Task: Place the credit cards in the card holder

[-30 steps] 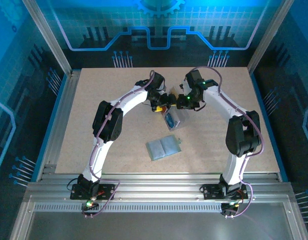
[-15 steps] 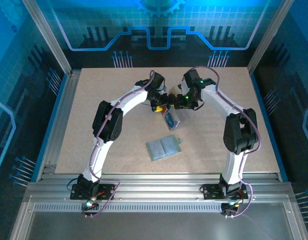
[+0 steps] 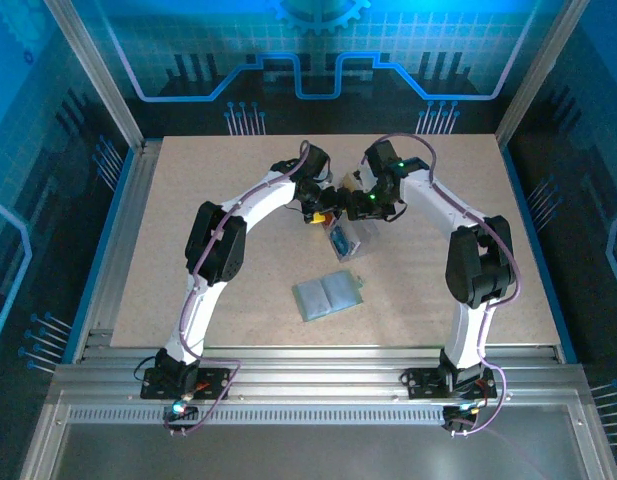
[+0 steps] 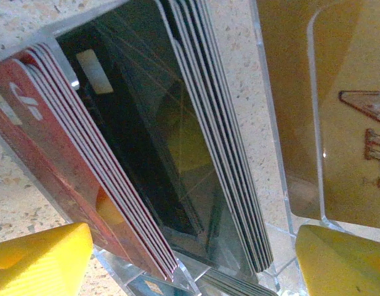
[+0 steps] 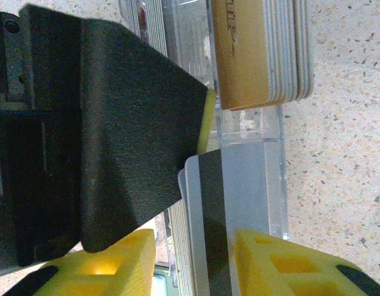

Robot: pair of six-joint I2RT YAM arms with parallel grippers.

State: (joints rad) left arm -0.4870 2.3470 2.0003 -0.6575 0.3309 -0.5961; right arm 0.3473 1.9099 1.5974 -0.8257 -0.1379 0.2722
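Observation:
The credit cards stand in stacks in a clear tray [image 3: 350,240] at the table's middle back: red cards [image 4: 54,160], black cards [image 4: 146,135] and tan-gold cards [image 5: 251,49]. My left gripper [image 4: 190,265] is open wide, its yellow fingertips [image 4: 36,259] on either side of the red and black stacks. My right gripper [image 5: 193,262] is partly open astride a pale grey card with a black stripe [image 5: 239,197]; a gap shows between that card and the left finger. The sage-green card holder [image 3: 328,296] lies flat nearer the arms, apart from both grippers.
The two grippers [image 3: 323,212] [image 3: 362,205] meet close together over the tray. The left gripper's black finger [image 5: 128,123] crowds the right wrist view just beside the grey card. Bare tabletop [image 3: 208,260] lies all round, with metal rails at the edges.
The right arm has edged a little left toward the tray and its jaws have widened slightly. The left arm and the card holder have not moved.

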